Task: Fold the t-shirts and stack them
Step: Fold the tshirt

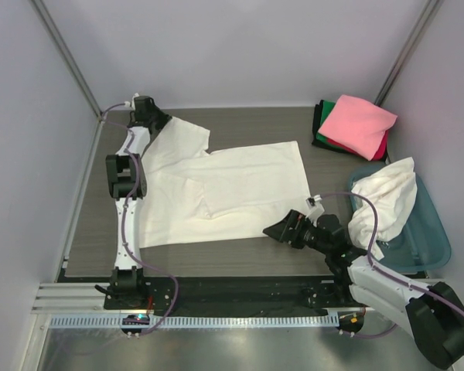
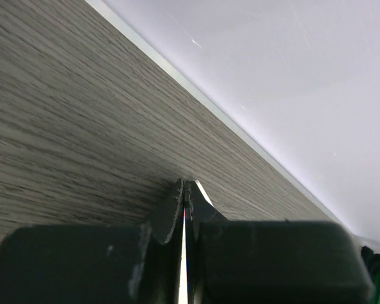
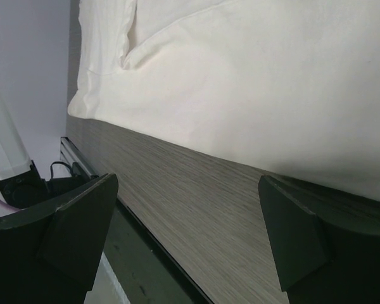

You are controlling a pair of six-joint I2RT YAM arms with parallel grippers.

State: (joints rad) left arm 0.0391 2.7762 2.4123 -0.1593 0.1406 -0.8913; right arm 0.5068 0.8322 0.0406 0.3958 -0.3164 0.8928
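A cream-white t-shirt [image 1: 224, 193] lies spread flat across the middle of the table. My left gripper [image 1: 148, 112] is at the far left corner, shut on the shirt's far-left edge. In the left wrist view the jaws [image 2: 185, 185] are pressed together with a thin white sliver of cloth between them. My right gripper [image 1: 278, 230] is open and empty, low over the table just off the shirt's near right hem. In the right wrist view that hem [image 3: 240, 82] lies just beyond the open fingers [image 3: 187, 183].
A folded stack with a pink shirt [image 1: 357, 124] on top of green, black and red ones sits at the back right. A teal tub [image 1: 429, 247] at the right holds a crumpled white shirt [image 1: 387, 197]. The table's front rail [image 1: 216, 290] runs along the near edge.
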